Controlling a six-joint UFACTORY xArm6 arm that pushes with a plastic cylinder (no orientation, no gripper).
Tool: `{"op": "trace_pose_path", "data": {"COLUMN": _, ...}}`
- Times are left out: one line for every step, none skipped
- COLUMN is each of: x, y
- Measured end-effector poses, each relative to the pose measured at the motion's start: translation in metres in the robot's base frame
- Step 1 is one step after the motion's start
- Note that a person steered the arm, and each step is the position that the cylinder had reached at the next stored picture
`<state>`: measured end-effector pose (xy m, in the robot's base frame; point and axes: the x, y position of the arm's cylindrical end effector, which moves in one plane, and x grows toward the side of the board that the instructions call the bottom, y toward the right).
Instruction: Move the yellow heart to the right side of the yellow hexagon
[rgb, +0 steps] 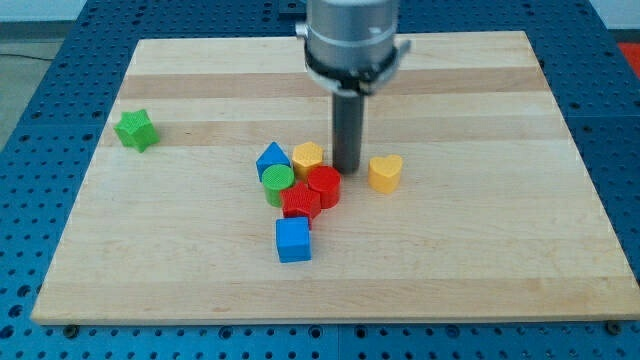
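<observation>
The yellow heart (385, 172) lies right of the cluster, apart from it. The yellow hexagon (308, 156) sits at the top of the cluster, touching the blue triangle (270, 157) on its left. My tip (347, 168) stands between the hexagon and the heart, just right of the hexagon and above the red cylinder (324, 186). A small gap shows between my tip and the heart.
A green cylinder (277, 183), a red star-like block (300, 201) and a blue cube (293, 240) make up the rest of the cluster. A green star (136, 130) lies alone at the view's left. The wooden board (480, 250) sits on a blue perforated table.
</observation>
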<state>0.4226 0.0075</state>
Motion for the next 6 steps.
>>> {"op": "trace_pose_path", "data": {"x": -0.012, "y": 0.021}}
{"op": "trace_pose_path", "data": {"x": -0.016, "y": 0.037}}
{"op": "trace_pose_path", "data": {"x": -0.032, "y": 0.119}}
{"op": "trace_pose_path", "data": {"x": 0.048, "y": 0.153}}
{"op": "trace_pose_path", "data": {"x": 0.08, "y": 0.084}}
{"op": "trace_pose_path", "data": {"x": 0.041, "y": 0.027}}
